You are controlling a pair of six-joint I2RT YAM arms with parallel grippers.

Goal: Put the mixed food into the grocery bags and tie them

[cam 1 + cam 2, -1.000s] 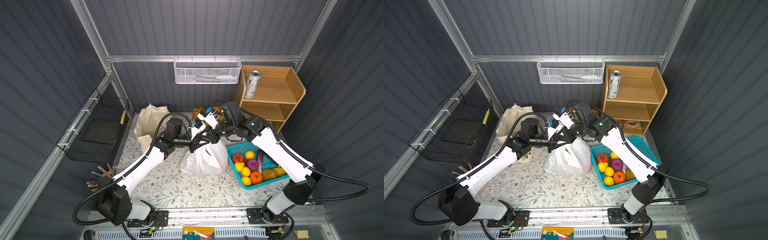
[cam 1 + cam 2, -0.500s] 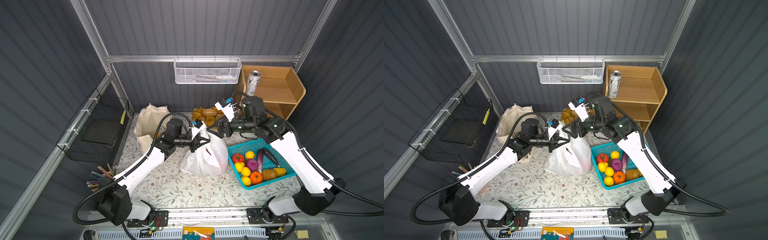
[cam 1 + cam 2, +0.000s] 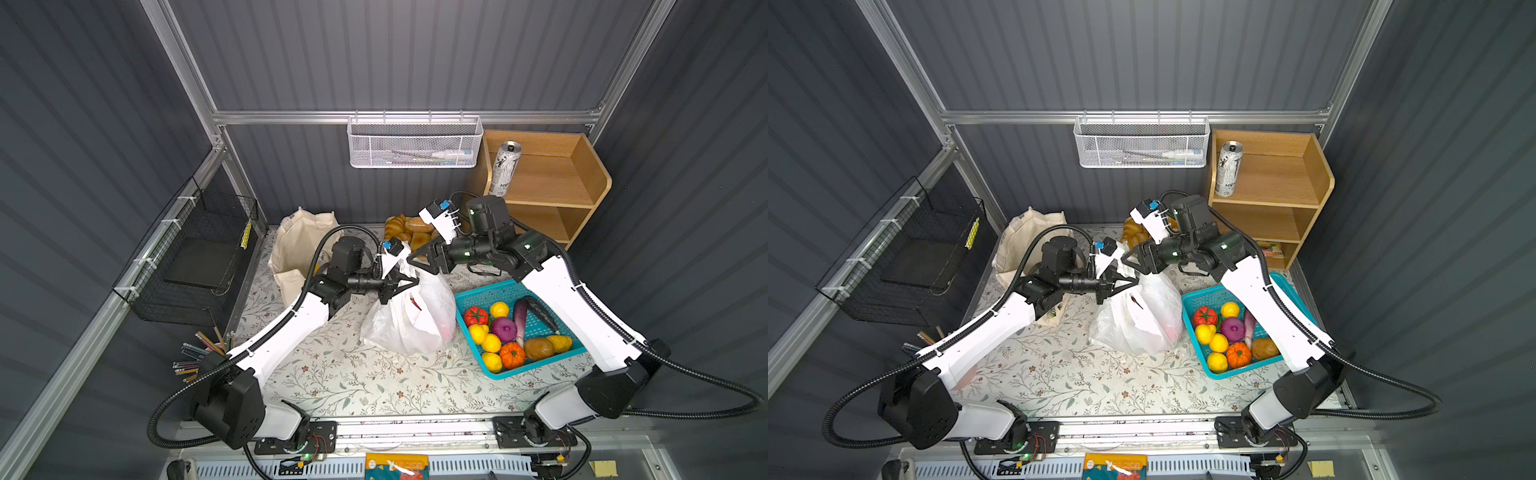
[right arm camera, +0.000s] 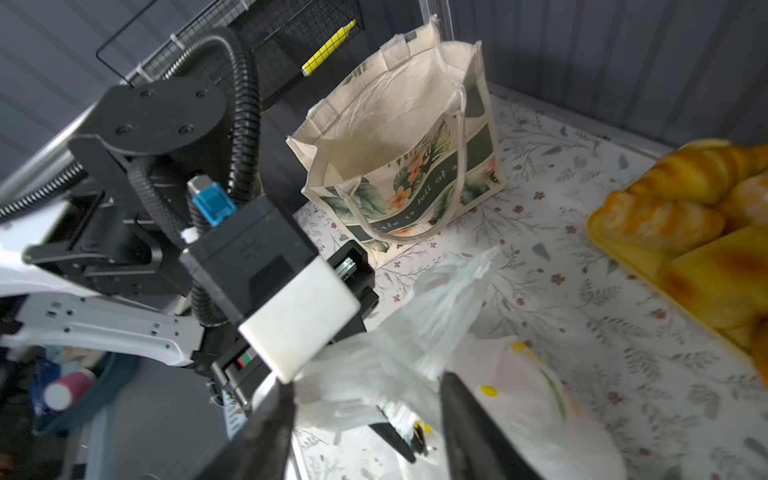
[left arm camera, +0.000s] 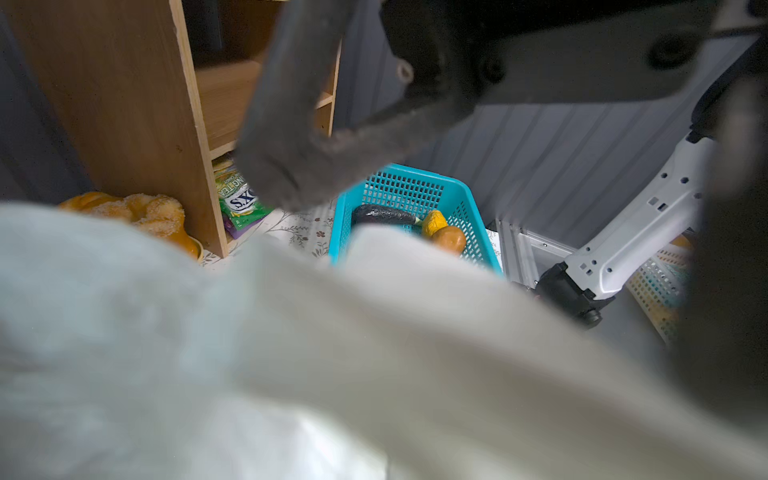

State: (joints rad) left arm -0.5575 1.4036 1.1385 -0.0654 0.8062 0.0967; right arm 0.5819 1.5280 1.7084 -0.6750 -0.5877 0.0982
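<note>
Your left gripper (image 3: 410, 284) is clamped tight on a bunched ear of the plastic carrier bag (image 3: 409, 328), pulling the film up into a peak. Your right gripper (image 4: 368, 384) stands partly open, its fingers astride the other loose flap. In the right wrist view nothing is pinched between them.

This looks like the start of the knot, so take that second ear cleanly. Close low on the flap, where the film gathers, not on the wispy tip, which would likely slip out. Hold the left firm and level so the film is taut for the bite. Draw the ears apart before you cross them, and lift gently, or the bag may tip.

The bag sits on the floral table (image 3: 332, 374), just beside the turquoise basket (image 3: 482, 291), with something pink-red showing through its side. The canvas tote (image 3: 299, 241) stands open at the back, well apart. The drink can (image 3: 505, 166) is upright on the wooden shelf (image 3: 552, 178), not yet bagged.
</note>
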